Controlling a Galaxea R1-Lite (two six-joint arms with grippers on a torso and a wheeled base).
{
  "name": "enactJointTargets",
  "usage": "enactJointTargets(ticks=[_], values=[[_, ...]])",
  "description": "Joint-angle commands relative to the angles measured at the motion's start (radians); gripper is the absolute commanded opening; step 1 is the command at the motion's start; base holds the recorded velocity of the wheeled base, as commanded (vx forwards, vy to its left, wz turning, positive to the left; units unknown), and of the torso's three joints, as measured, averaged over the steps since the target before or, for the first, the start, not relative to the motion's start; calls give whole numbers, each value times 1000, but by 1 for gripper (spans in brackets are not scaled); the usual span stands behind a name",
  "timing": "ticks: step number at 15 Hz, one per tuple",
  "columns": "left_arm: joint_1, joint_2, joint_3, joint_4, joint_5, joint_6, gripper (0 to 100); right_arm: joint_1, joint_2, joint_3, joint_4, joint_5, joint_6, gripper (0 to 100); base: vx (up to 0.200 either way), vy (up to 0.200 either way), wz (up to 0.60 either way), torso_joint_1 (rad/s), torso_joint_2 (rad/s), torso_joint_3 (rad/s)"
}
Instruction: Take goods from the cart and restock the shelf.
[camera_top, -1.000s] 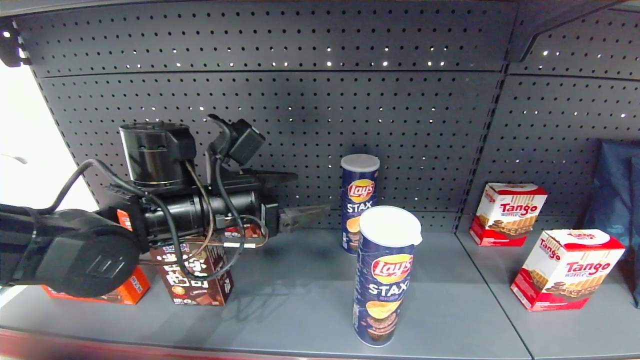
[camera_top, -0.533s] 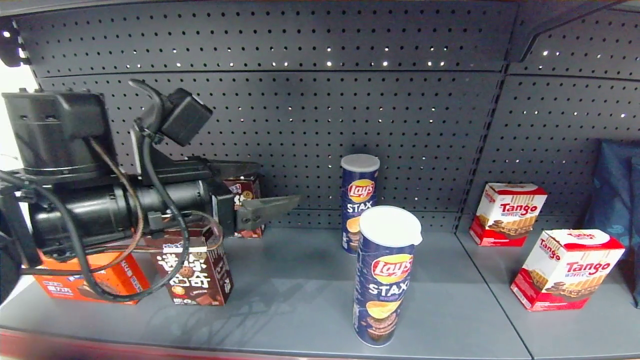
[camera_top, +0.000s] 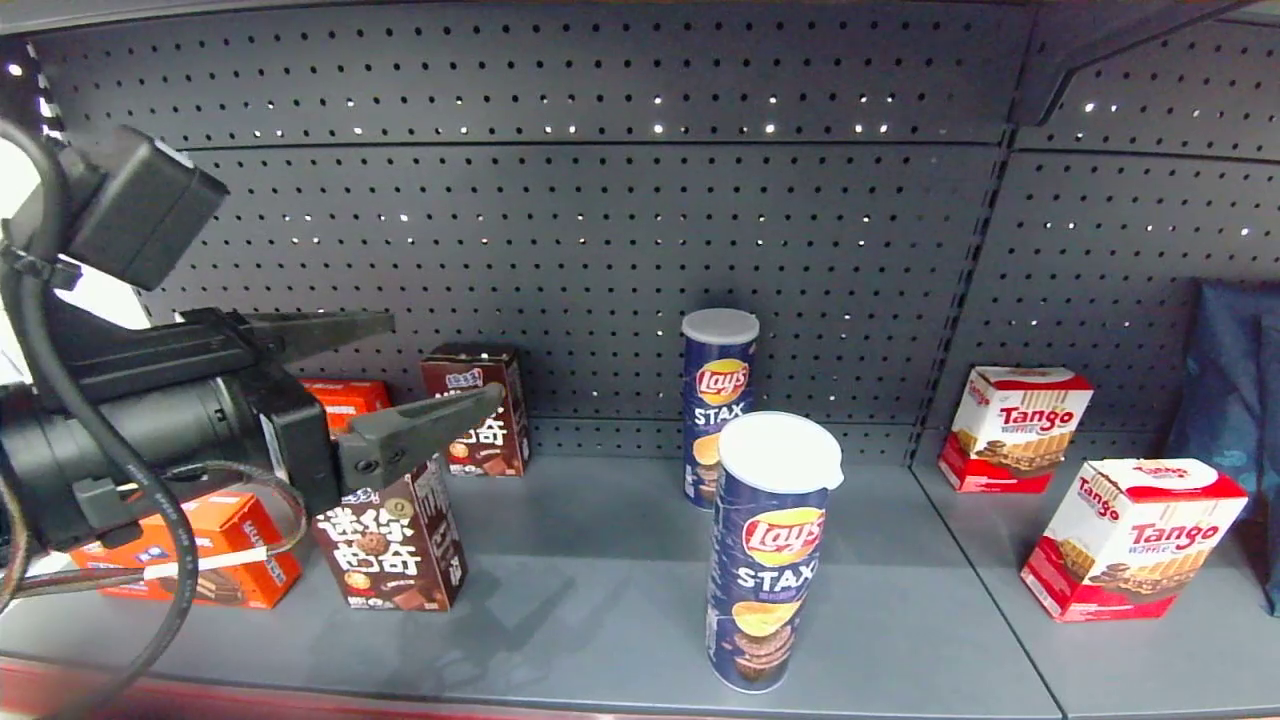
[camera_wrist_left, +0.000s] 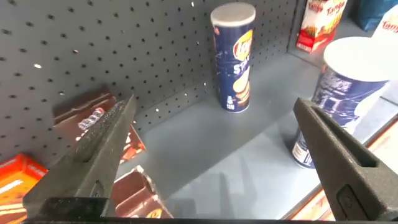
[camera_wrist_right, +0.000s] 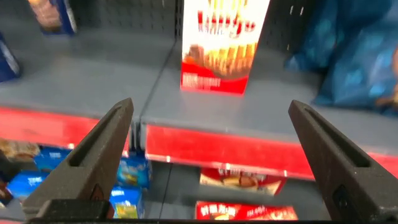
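Note:
My left gripper (camera_top: 446, 355) hangs open and empty at the left of the grey shelf (camera_top: 600, 590), above a brown chocolate box (camera_top: 392, 548) at the front. A second brown box (camera_top: 478, 410) stands upright at the back by the pegboard, just beyond the fingertips and apart from them. In the left wrist view the left gripper (camera_wrist_left: 214, 102) spreads wide, with that back brown box (camera_wrist_left: 93, 121) near one finger (camera_wrist_left: 93, 162). My right gripper (camera_wrist_right: 210, 104) is open and empty, in front of the shelf's red edge (camera_wrist_right: 249, 149), facing a red wafer box (camera_wrist_right: 224, 46).
Two orange boxes (camera_top: 200, 550) (camera_top: 345, 395) sit at the far left. Two blue chip cans (camera_top: 718, 400) (camera_top: 770, 550) stand mid-shelf, one behind the other. Two red wafer boxes (camera_top: 1015, 425) (camera_top: 1135, 535) and a blue bag (camera_top: 1230, 370) are on the right. Packaged goods (camera_wrist_right: 242, 180) lie on a lower shelf.
My left arm has drawn back to the left, still open. That uncovers the rear brown box and the rear orange box. The goods have not moved.

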Motion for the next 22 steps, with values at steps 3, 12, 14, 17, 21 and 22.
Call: enactJointTargets(ticks=[3,12,14,17,21,22], values=[[6,-26,9,-9,0,-2,100,75,402,-376,33,103,-9,100,0,0,0,0,0,0],[5,-20,22,-9,-3,-2,100,589,980,-361,-346,-63,8,100,0,0,0,0,0,0],[3,-20,34,-10,-3,-2,100,613,1040,-343,-412,-66,12,100,0,0,0,0,0,0],[3,-22,38,-12,-5,-2,100,616,1106,-346,-406,-72,11,100,0,0,0,0,0,0],[-3,-26,57,-12,-5,-1,100,624,1198,-352,-408,-121,31,100,0,0,0,0,0,0],[-2,-28,65,-12,-5,-1,100,622,1218,-353,-408,-140,34,100,0,0,0,0,0,0]])
